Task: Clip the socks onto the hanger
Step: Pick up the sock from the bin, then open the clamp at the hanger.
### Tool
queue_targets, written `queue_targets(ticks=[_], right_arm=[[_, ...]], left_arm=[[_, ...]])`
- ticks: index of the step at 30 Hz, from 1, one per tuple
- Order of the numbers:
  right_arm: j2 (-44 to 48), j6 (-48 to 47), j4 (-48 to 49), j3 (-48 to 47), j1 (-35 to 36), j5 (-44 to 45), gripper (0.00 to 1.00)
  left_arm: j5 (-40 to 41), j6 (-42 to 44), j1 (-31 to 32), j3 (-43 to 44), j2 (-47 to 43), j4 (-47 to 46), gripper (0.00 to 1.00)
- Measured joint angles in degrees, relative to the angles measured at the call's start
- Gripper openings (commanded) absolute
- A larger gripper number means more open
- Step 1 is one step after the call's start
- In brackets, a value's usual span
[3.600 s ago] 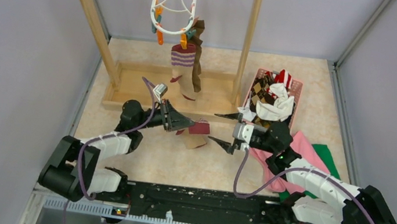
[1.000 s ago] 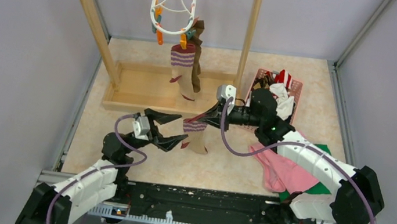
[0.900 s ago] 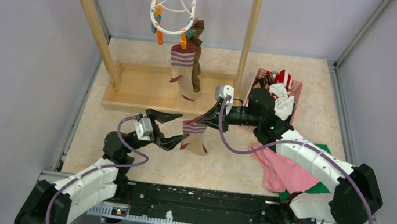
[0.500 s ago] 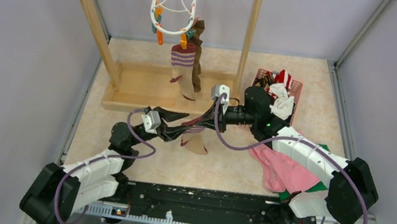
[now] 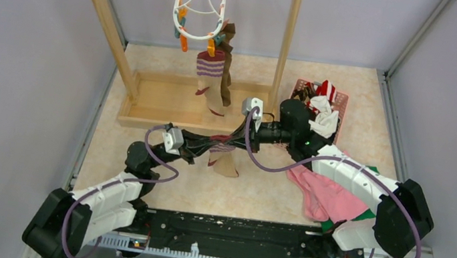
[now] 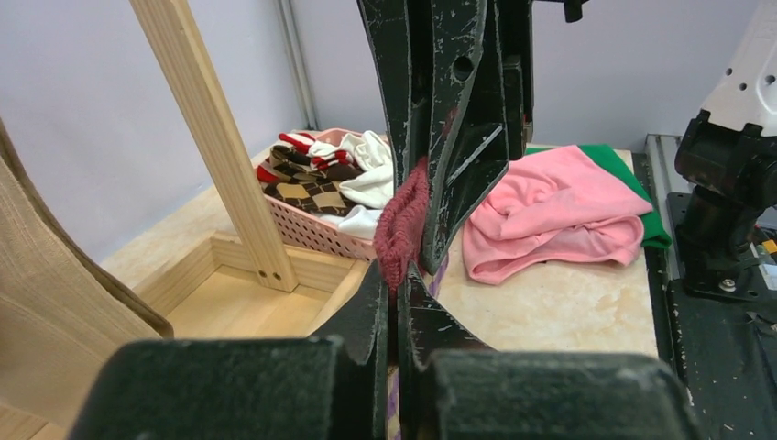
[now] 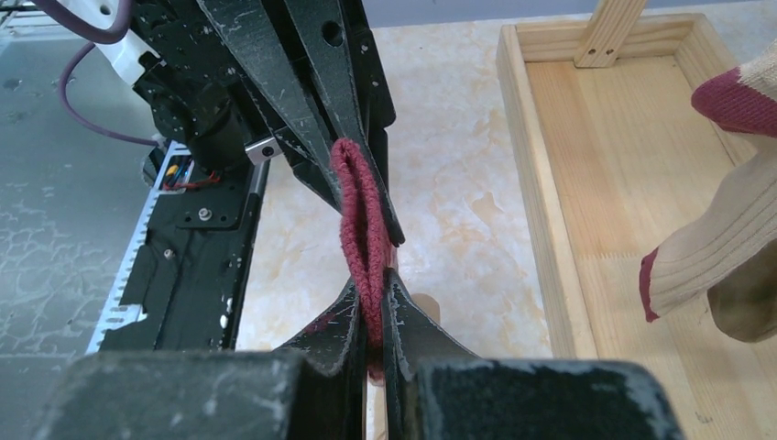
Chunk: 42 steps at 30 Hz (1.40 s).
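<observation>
Socks first: the tan sock (image 5: 226,161) with the maroon cuff is held up between the two arms, near the middle of the surface (image 5: 257,197). The left fingers (image 6: 377,302) are clamped on one edge of its ribbed cuff, and the right fingers (image 7: 403,321) are clamped on the opposite edge, tips nearly meeting. Its foot droops below them (whether it touches the surface I cannot tell).

Further back, the hanger (image 5: 199,3) hangs by its hook from the top bar of the wooden rack (image 5: 107,11). Two socks are already clipped to it, a striped-cuff sock (image 5: 208,75) and an olive-brown sock (image 5: 226,68).

To the right, a pink basket (image 6: 316,234) holds an argyle sock (image 6: 307,188) and a white sock (image 6: 371,179). Beside it lies a pink cloth (image 6: 550,211) on top of a green cloth (image 6: 632,174).
</observation>
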<state>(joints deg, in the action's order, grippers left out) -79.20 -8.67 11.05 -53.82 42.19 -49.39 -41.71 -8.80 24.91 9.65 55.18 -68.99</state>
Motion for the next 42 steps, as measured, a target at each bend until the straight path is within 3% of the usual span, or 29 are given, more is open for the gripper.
queue_targets(ticks=[1, 7, 10, 15, 21, 31, 37, 42], right_arm=[[0.0, 0.0, 0.0, 0.0, 0.0, 0.0, 0.03], [0.0, -0.5, 0.0, 0.0, 0.0, 1.7, 0.5], [1.2, -2.4, 1.1, 0.8, 0.0, 4.9, 0.62], [5.6, -6.8, 6.5, 3.7, 0.0, 9.5, 0.7], [5.1, -8.6, 14.5, 3.4, 0.0, 11.7, 0.7], [-4.0, -8.3, 23.2, -6.8, 4.0, 15.1, 0.65], [-8.5, -7.6, 30.1, -11.7, 6.3, 23.3, 0.52], [-9.7, -6.1, 34.4, -11.8, 6.4, 32.7, 0.5]], left_arm=[[0.0, 0.0, 0.0, 0.0, -0.2, 0.2, 0.0], [2.3, 0.0, 0.0, 0.0, -5.4, 3.3, 0.0], [5.3, 0.0, 0.0, 0.0, -9.3, 5.8, 0.0], [11.4, 0.0, 0.0, 0.0, -16.8, 14.9, 0.0], [15.4, -1.0, 0.0, 0.0, -20.5, 23.1, 0.0], [21.0, -3.1, 0.0, 0.0, -22.8, 29.5, 0.0], [23.1, -3.2, 0.0, 0.0, -23.6, 30.6, 0.0], [23.8, -3.2, 0.0, 0.0, -24.3, 30.9, 0.0]])
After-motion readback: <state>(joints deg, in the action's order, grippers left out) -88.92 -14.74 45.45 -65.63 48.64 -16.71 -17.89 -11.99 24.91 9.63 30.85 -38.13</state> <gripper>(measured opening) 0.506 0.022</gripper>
